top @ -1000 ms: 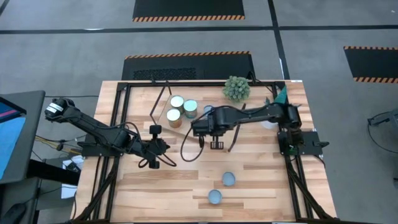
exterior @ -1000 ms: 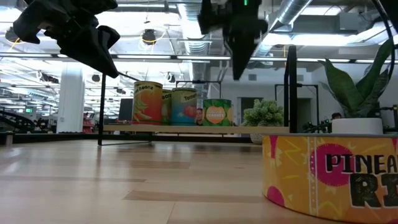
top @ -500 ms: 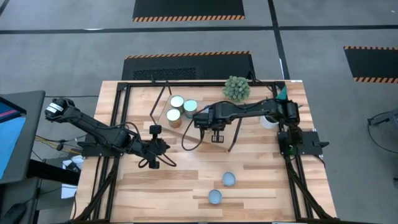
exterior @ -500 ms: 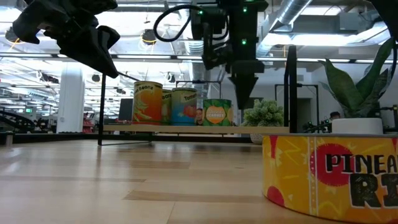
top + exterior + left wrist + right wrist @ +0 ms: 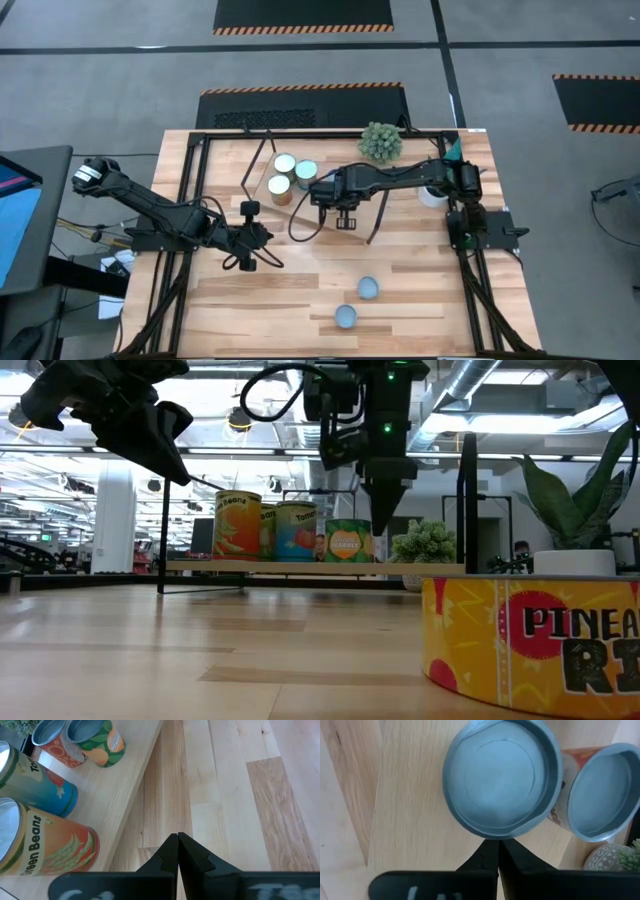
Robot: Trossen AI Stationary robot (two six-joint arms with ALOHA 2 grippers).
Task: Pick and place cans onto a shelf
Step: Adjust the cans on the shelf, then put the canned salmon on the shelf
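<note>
Fingers pinched together, nothing between them: that is the right gripper (image 5: 497, 851) in its wrist view, its tips hanging over the near rim of a can (image 5: 502, 777) that stands on the shelf (image 5: 405, 810). A second ago this gripper was already near the centre of the high view, a little higher above the table; now it has come down, right beside the cans on the shelf (image 5: 268, 172). In the low view the right gripper (image 5: 381, 525) has dropped from the top edge until its tip hangs level with the tops of the row.

That row: the green-beans can (image 5: 237, 525), the tomato can (image 5: 296, 530) and a green-labelled can (image 5: 348, 541), all upright on the board.

My read: with closed, empty fingers, this arm is not carrying a can in.

Two loose cans (image 5: 368, 288) wait in the lower middle of the high view, and a pineapple can (image 5: 530, 640) fills the lower right of the low view. So there is more to shelve.

Over at centre left, the left gripper (image 5: 248, 262) idles, fingers (image 5: 170, 852) shut on nothing.
</note>
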